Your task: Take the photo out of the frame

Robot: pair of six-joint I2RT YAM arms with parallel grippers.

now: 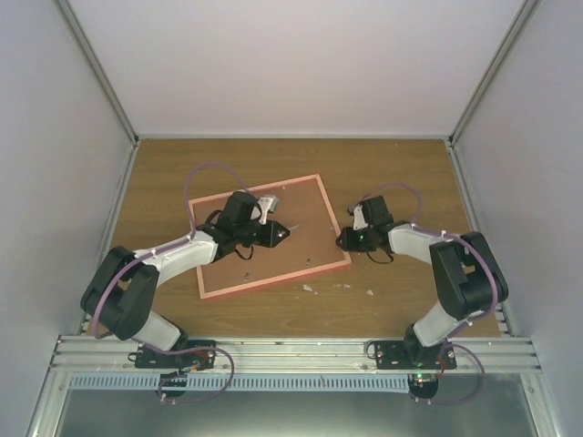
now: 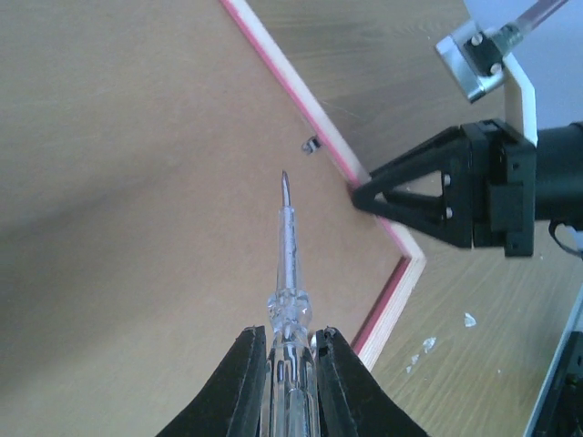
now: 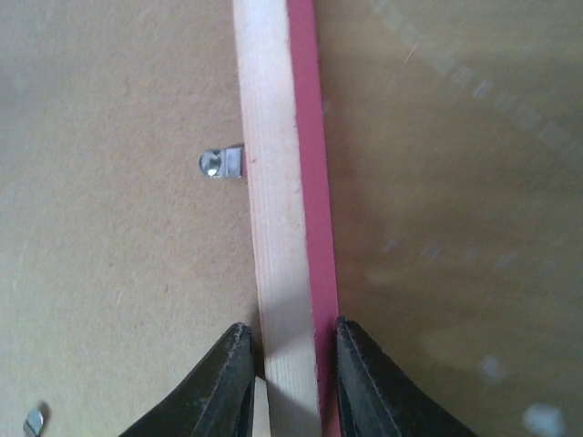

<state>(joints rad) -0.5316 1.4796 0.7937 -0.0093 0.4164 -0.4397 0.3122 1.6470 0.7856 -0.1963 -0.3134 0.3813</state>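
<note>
The pink-red frame (image 1: 273, 280) lies face down on the table, its brown hardboard back (image 1: 291, 246) up. The photo is hidden beneath it. My left gripper (image 1: 276, 233) hovers over the back, shut on a clear-handled screwdriver (image 2: 288, 264). Its tip points toward a small metal clip (image 2: 311, 144) by the right rail. In the left wrist view the gripper (image 2: 290, 350) clamps the handle. My right gripper (image 1: 344, 239) straddles the frame's right rail (image 3: 273, 228), one finger on each side, as the right wrist view (image 3: 291, 341) shows.
A metal clip (image 3: 219, 164) sits on the backing beside the rail ahead of the right gripper; another (image 3: 33, 421) is lower left. Small white flakes (image 1: 337, 287) lie on the wooden table near the frame's front corner. White walls enclose the table; an aluminium rail (image 1: 291, 350) runs along the near edge.
</note>
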